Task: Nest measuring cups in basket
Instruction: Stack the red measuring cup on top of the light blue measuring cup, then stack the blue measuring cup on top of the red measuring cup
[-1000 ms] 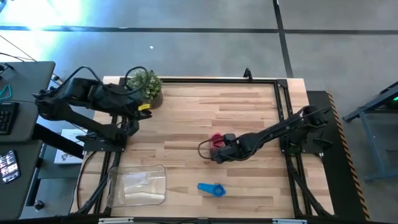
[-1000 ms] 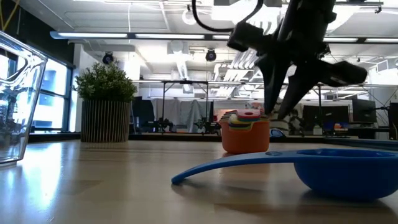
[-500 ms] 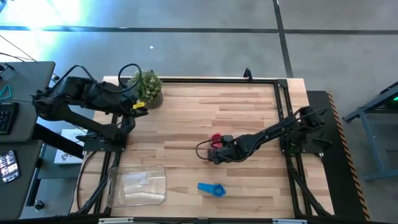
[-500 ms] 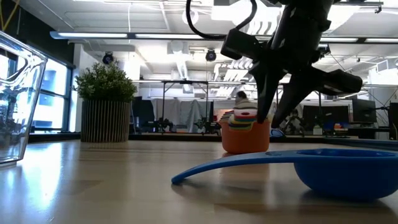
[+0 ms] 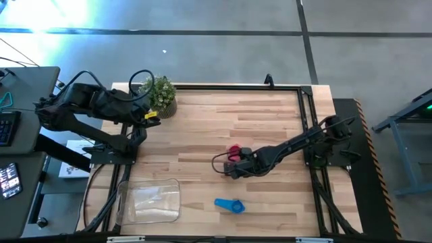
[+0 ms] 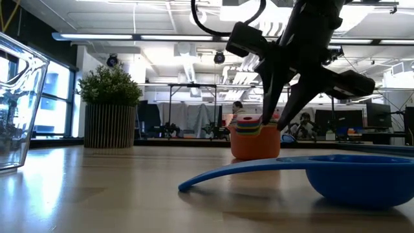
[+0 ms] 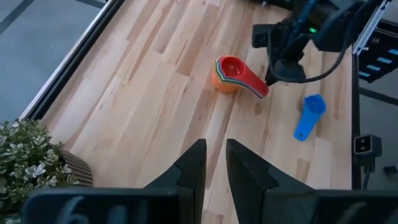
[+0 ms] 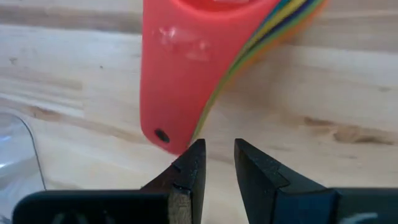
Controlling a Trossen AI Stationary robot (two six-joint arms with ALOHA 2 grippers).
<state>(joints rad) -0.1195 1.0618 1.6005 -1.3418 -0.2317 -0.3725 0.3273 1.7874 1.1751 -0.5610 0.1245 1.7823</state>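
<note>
A nested stack of measuring cups (image 5: 233, 152) (image 6: 255, 139) (image 7: 231, 71), red innermost and orange outermost, stands on its base mid-table. The stacked handles (image 8: 180, 93) point toward the near edge. My right gripper (image 5: 228, 169) (image 6: 277, 123) (image 8: 216, 158) is narrowly open and points down at the handles' free end. A lone blue cup (image 5: 229, 204) (image 6: 349, 178) (image 7: 309, 116) lies near the front edge. The clear basket (image 5: 148, 201) (image 6: 16, 110) sits at the near left corner. My left gripper (image 5: 150, 116) (image 7: 216, 158) is slightly open and hangs beside the plant. My right gripper comes from above, slanting in from the table's right, with its fingertips (image 8: 189, 165) right at the free end of the red handle (image 8: 163, 134). I cannot tell whether they touch it. The stack rests on the table.
A small potted plant (image 5: 158, 94) (image 6: 110, 107) (image 7: 31, 155) stands at the far left corner. A black rail frames the table (image 5: 270, 108). Bare wood lies between the stack and the basket.
My right gripper has moved down and slightly toward the table's left and near edges, closing in on the handles' end. My left arm has drawn back a little toward the left edge. The cups have stayed put.
</note>
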